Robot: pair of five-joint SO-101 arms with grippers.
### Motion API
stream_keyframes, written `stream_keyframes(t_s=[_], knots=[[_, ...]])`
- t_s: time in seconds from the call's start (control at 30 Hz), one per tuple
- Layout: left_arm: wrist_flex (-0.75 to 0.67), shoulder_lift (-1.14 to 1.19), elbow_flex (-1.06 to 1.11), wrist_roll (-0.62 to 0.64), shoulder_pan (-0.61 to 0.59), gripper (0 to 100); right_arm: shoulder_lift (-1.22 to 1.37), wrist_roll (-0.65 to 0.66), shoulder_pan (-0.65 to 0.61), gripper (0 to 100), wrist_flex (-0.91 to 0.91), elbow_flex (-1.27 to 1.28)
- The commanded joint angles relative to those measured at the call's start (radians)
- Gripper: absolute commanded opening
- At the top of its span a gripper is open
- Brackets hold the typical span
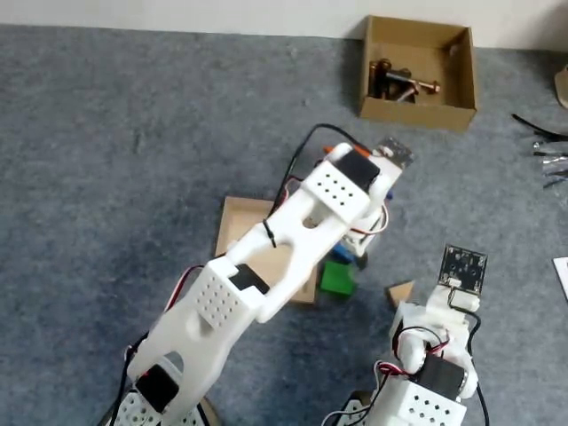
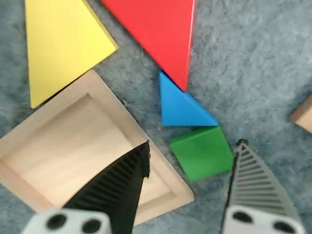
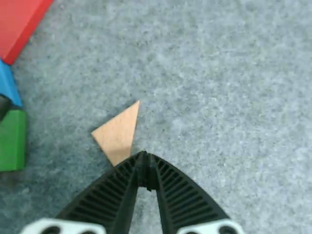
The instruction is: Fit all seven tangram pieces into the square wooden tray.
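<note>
We see the wooden tray (image 2: 122, 117) lying on the grey carpet (image 1: 106, 133); the part of its floor that shows is bare wood. The left gripper (image 2: 193, 144) hovers at one corner of the tray with its fingers spread wide, gripping nothing. One finger hangs over the tray's inside and the other is outside the tray, beyond the green square (image 2: 202, 152).

That square lies just beside the tray's outer wall, near the same corner. The blue triangle (image 2: 181, 107) touches the green square and also lies near the tray's wall. The red triangle (image 2: 161, 34) meets the blue one with its tip, farther from the tray. The yellow triangle (image 2: 63, 44) lies against the tray's rim at the next corner.

The tan triangle (image 3: 118, 131) lies well apart from the tray, past the green square. The right gripper (image 3: 145, 157) is beside it, fingers pressed together on nothing, with the tips just off the triangle's edge. A cardboard box (image 1: 415, 111) stands far from the tray.
</note>
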Motion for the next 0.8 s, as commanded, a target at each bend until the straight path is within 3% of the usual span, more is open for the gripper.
stream_keyframes(t_s=[0.0, 0.17, 0.33, 0.43, 0.57, 0.77], knots=[[0.005, 0.002, 0.004, 0.003, 0.015, 26, -0.005, -0.011, 0.008, 0.5, 0.005, 0.15], [-0.037, 0.068, -0.007, -0.103, 0.015, 26, -0.005, -0.011, 0.01, 0.5, 0.005, 0.15], [-0.057, 0.082, -0.008, -0.114, 0.018, 26, -0.005, -0.011, 0.01, 0.5, 0.005, 0.15], [-0.063, 0.085, -0.004, -0.106, 0.019, 26, -0.005, -0.011, 0.012, 0.5, 0.005, 0.15], [-0.06, 0.079, -0.007, 0.037, 0.015, 26, -0.005, -0.011, 0.012, 0.5, 0.005, 0.15], [-0.058, 0.079, -0.007, 0.055, -0.004, 26, -0.005, -0.011, 0.01, 0.5, 0.005, 0.15]])
